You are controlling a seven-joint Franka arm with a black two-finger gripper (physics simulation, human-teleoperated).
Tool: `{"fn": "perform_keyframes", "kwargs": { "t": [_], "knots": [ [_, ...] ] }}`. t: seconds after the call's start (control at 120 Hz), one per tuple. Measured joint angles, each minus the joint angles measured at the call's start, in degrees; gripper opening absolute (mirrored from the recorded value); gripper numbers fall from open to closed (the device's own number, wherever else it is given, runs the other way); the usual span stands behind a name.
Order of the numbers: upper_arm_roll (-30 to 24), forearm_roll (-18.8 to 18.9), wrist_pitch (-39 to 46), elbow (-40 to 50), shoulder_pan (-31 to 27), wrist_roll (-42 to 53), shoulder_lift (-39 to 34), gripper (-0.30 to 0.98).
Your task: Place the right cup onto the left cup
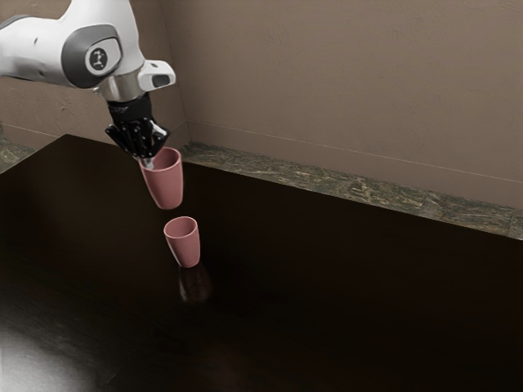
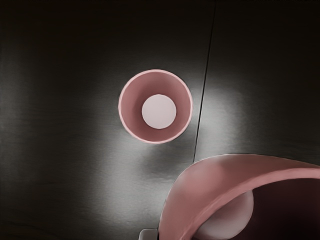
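Note:
My gripper [image 1: 147, 162] is shut on the near rim wall of a pink cup [image 1: 167, 184], which hangs in the air, slightly tilted, in the exterior view. Another pink cup [image 1: 186, 247] stands upright on the table, lower in that view and apart from the held one. From above, the wrist view looks into the standing cup [image 2: 131, 107] and its pale bottom. The held cup [image 2: 215, 172] is large and close to the camera there, with a fingertip at its outer wall.
The dark, glossy table [image 1: 343, 294] extends around the standing cup, with its far edge in front of a brown wall [image 1: 351, 90]. A thin seam runs across the tabletop beside the standing cup in the wrist view.

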State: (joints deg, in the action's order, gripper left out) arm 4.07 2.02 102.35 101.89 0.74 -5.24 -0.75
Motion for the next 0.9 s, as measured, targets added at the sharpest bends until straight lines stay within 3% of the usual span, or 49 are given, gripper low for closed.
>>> {"fn": "perform_keyframes", "kwargs": {
  "t": [0.9],
  "knots": [
    [3.75,-2.90,6.72,-4.17,-2.42,10.99,12.18,-0.10]
  ]
}}
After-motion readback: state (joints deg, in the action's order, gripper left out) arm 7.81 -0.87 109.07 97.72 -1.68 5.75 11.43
